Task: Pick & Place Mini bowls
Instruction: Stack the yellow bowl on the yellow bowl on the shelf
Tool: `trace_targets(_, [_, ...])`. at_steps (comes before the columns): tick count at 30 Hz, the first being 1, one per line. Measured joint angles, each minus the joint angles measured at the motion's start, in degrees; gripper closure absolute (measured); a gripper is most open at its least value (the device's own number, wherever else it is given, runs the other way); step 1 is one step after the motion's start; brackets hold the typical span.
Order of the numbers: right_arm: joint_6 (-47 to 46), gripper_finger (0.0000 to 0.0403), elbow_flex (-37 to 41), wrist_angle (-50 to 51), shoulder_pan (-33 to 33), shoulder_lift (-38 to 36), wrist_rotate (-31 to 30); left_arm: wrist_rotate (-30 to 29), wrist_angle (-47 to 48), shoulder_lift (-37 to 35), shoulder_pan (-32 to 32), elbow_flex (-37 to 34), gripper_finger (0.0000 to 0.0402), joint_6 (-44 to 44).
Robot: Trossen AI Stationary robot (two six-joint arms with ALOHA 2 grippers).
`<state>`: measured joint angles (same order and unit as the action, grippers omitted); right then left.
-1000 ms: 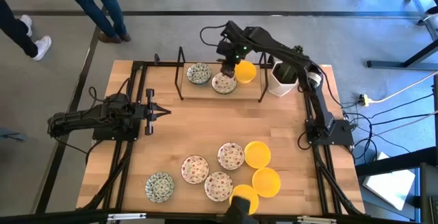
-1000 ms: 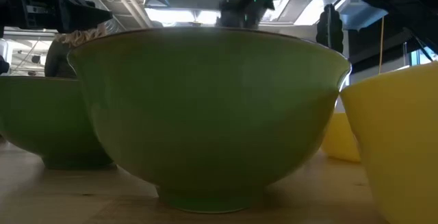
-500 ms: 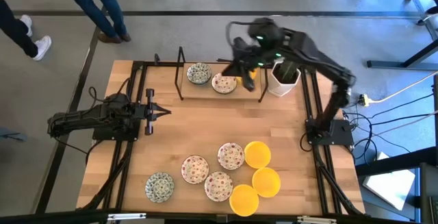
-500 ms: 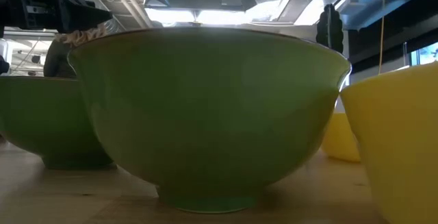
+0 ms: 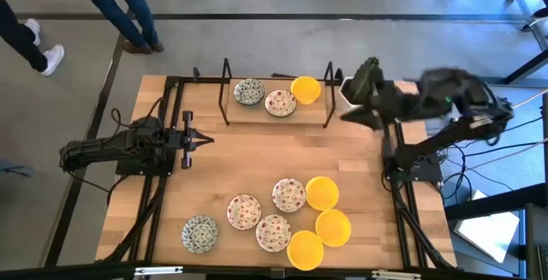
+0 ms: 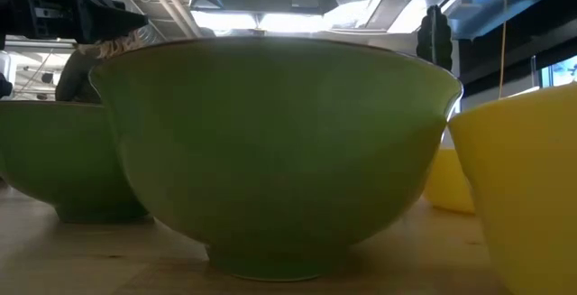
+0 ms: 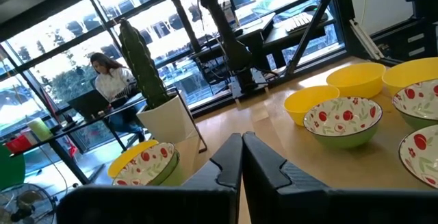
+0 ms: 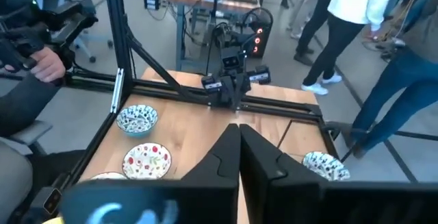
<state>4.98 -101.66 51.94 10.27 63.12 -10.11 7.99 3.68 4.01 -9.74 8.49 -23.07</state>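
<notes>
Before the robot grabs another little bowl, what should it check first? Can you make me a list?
1. Right gripper empty: ok, fingers shut on nothing.
2. Yellow bowl sitting on the rack: ok, beside the red-speckled bowl.
3. Right gripper clear of the cactus pot: ok, the arm is high above it.
4. Bowls left to fetch: ok, yellow one among the near group.
5. Left gripper out of the way: ok, shut, at the left side.

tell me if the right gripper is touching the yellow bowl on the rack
Apart. The high view shows the right gripper off beside the cactus pot, the rack's black side frame between it and the yellow bowl.
</notes>
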Motion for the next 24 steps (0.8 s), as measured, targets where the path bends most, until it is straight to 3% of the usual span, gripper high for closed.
trace_targets(5, [-1.86, 0.0398, 23.33, -15.31, 5.68, -13.77, -2.8, 0.01, 0.0, 0.0, 0.0, 0.0, 0.0394, 0.06])
trace_targets(11, [-1.97, 0.04, 46.76, -30.33, 7.59, -27.81, -2.9, 0.02, 0.0, 0.0, -0.02, 0.0, 0.0398, 1.27])
trace_targets(24, [-1.14, 0.0396, 77.96, -49.75, 8.11, -52.71, 0.83, 0.02, -0.01, 0.01, -0.01, 0.0, 0.0397, 1.49])
